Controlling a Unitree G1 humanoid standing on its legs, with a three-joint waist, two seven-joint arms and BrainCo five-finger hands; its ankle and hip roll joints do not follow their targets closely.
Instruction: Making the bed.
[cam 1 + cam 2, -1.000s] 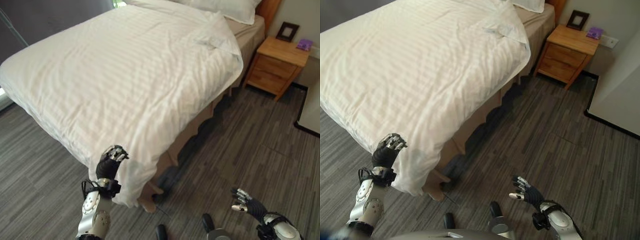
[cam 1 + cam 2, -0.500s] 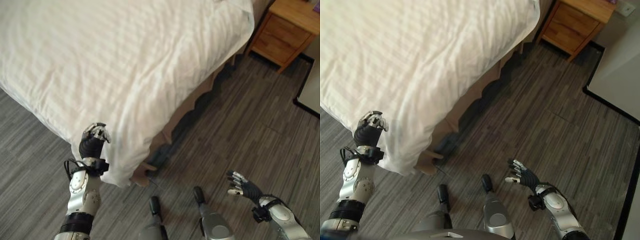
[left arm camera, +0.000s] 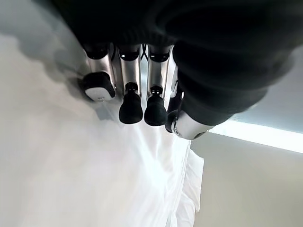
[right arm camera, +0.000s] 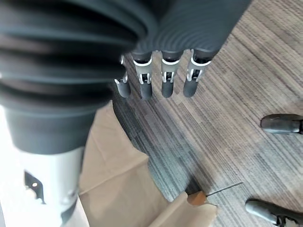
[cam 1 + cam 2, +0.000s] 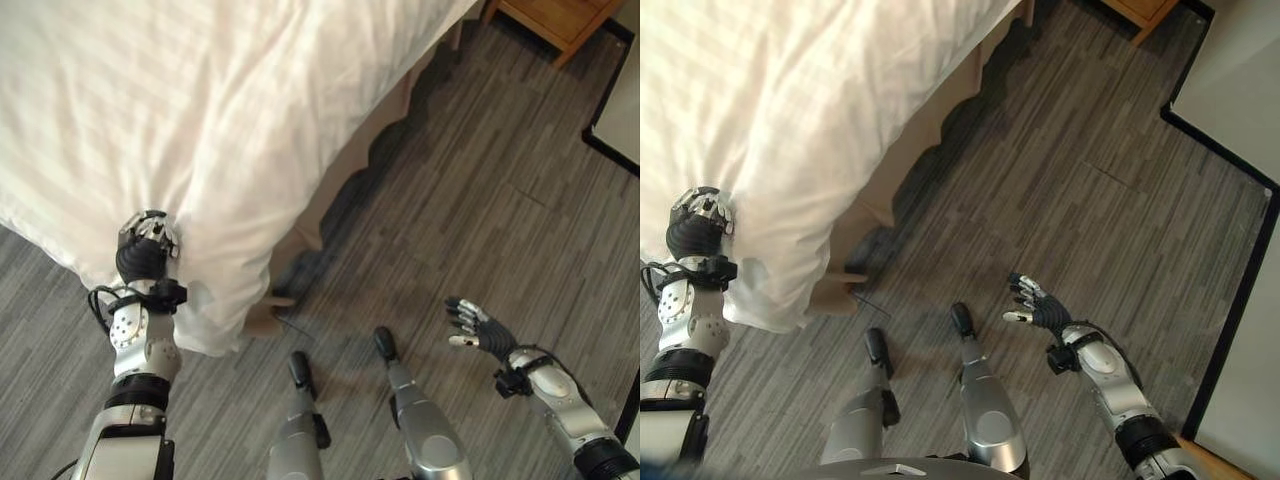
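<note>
1. Broadly, white duvet [image 5: 200, 110]: spread over the bed, its corner hanging over the edge toward the grey plank floor [image 5: 480, 200]. Its draped edge lies right against the left hand's fingertips, on their far side.
2. Tan bed skirt [image 5: 350, 160]: showing under the duvet's side hem, well beyond the right hand's fingertips.
3. Wooden nightstand [image 5: 560, 15]: far past both sets of fingers, by the head of the bed.
4. Left hand [image 5: 143, 250]: raised at the hanging corner, fingers curled, tips pressed into the cloth; whether they actually pinch a fold I cannot tell.
5. Right hand [image 5: 478, 328]: out over the bare floor, fingers loosely spread, holding nothing.
6. Step in hand, by my judgement: squaring the foot corner of the duvet. Next move likely calls for a sure grip on that corner, then a tug to even the overhang.
</note>
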